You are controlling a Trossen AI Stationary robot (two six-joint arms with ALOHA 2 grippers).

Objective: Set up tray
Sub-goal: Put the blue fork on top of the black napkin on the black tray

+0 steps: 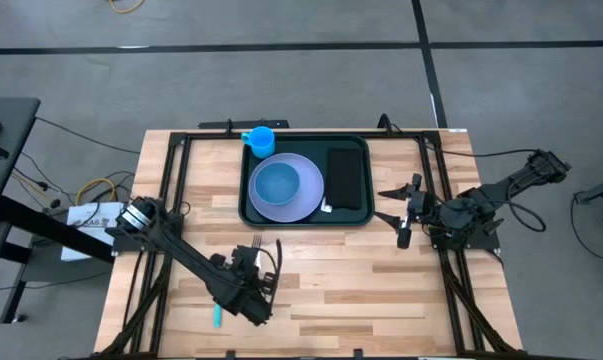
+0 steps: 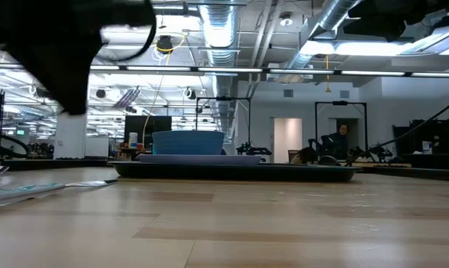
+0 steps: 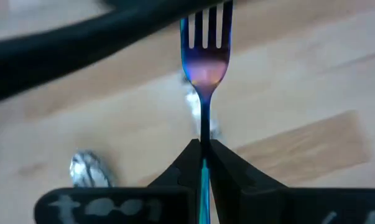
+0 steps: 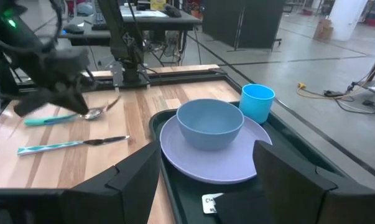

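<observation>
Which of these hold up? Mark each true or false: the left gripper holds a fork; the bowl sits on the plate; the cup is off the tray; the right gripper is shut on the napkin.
1. The left gripper holds a fork. True.
2. The bowl sits on the plate. True.
3. The cup is off the tray. False: it stands in a tray corner.
4. The right gripper is shut on the napkin. False: it is open and holds nothing.

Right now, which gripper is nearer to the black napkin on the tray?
Right. The right gripper hangs open just off the tray's right edge, beside the napkin. The left gripper, shut on a fork, is over the bare table, well in front of the tray.
</observation>
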